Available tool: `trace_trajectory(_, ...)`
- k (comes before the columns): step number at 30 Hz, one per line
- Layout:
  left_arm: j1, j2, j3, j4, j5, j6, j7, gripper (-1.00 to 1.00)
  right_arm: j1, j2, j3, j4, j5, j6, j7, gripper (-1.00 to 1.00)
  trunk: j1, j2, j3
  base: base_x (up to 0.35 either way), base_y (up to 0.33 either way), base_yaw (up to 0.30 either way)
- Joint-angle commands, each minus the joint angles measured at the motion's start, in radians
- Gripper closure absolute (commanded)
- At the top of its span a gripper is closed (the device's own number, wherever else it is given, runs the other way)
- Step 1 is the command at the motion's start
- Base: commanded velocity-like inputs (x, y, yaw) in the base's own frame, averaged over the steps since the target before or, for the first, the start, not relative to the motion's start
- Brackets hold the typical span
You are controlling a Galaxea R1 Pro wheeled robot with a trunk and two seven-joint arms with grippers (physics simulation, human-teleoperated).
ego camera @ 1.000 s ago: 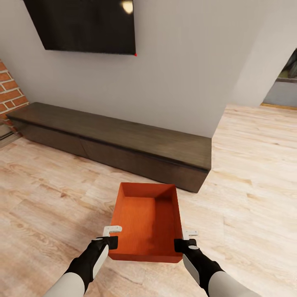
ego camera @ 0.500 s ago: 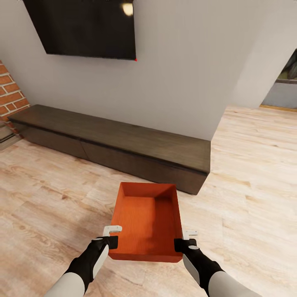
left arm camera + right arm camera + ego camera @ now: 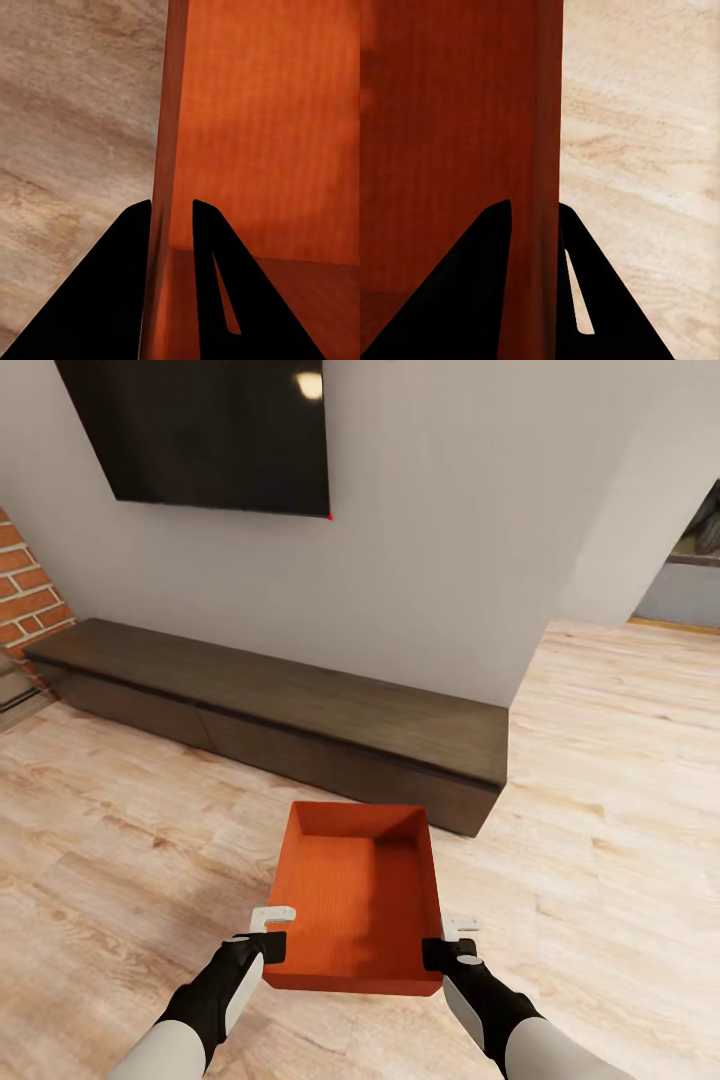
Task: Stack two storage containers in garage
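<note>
One orange-red storage container [image 3: 355,895] hangs level in front of me above the light wood-plank floor [image 3: 620,810] of the living room, and nothing lies inside it. My left gripper [image 3: 270,935] is shut on its left wall near the near corner. My right gripper [image 3: 445,945] is shut on its right wall. In the left wrist view the left gripper [image 3: 171,206] straddles the container wall [image 3: 169,112], one finger inside and one outside. The right wrist view has the right gripper [image 3: 534,206] clamped the same way on the container wall [image 3: 547,112].
A long low dark cabinet [image 3: 300,710] runs along the grey wall just beyond the container, under a black wall TV [image 3: 200,435]. A brick column [image 3: 25,590] stands at the far left. To the right the plank floor leads to an opening [image 3: 690,560].
The whole picture has shifted a little: TV and cabinet sit lower in the view, so the camera moved. Container and both grippers keep their place in the view.
</note>
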Motion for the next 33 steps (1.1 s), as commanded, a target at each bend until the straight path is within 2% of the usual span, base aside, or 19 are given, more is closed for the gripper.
trace_trajectory(1, 0.001, 0.001, 0.005, 0.001, -0.014, 0.009, 0.029, 1.0, -0.001, -0.002, -0.014, -0.005, 0.017, -0.003, -0.011, 1.0, -0.004, 0.007, 0.003, 0.0, 0.0, 0.0)
trace_trajectory(33, 0.001, 0.001, 0.005, -0.001, -0.014, 0.009, 0.029, 1.0, -0.001, -0.002, -0.014, -0.004, 0.017, -0.003, -0.011, 1.0, -0.127, 0.231, 0.103, 0.0, 0.0, 0.0)
